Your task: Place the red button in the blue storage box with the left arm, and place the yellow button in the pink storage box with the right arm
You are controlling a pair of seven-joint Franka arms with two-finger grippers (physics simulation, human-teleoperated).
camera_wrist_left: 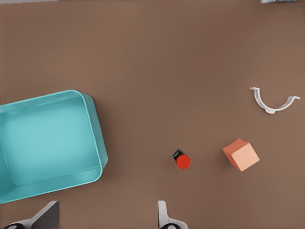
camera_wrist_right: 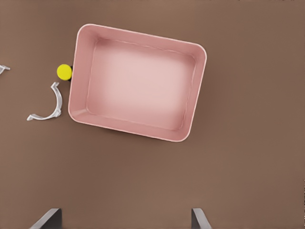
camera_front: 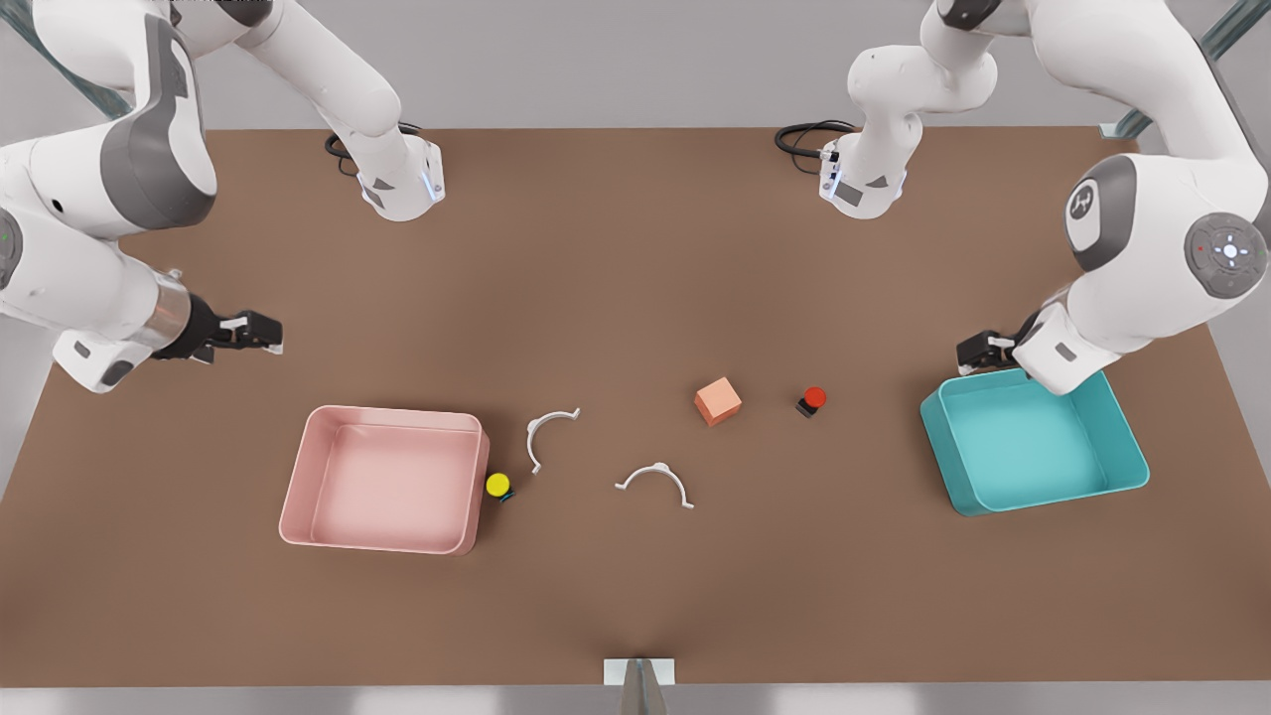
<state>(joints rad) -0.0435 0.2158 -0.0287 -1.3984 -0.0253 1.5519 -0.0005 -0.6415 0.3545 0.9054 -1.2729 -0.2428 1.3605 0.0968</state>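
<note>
The red button (camera_front: 813,399) (camera_wrist_left: 182,161) stands on the table between a salmon cube and the blue storage box (camera_front: 1033,447) (camera_wrist_left: 43,138), which holds nothing. My left gripper (camera_front: 975,352) (camera_wrist_left: 106,220) hovers open above that box's far corner, at the front view's right. The yellow button (camera_front: 497,485) (camera_wrist_right: 64,71) sits right against the outer wall of the pink storage box (camera_front: 387,487) (camera_wrist_right: 143,81), which holds nothing either. My right gripper (camera_front: 260,333) (camera_wrist_right: 124,220) hangs open at the front view's left, beyond the pink box.
A salmon-orange cube (camera_front: 718,401) (camera_wrist_left: 241,154) lies just beside the red button. Two white curved clips (camera_front: 548,433) (camera_front: 655,480) lie mid-table; one clip (camera_wrist_right: 47,106) is close to the yellow button. Both arm bases stand at the table's far edge.
</note>
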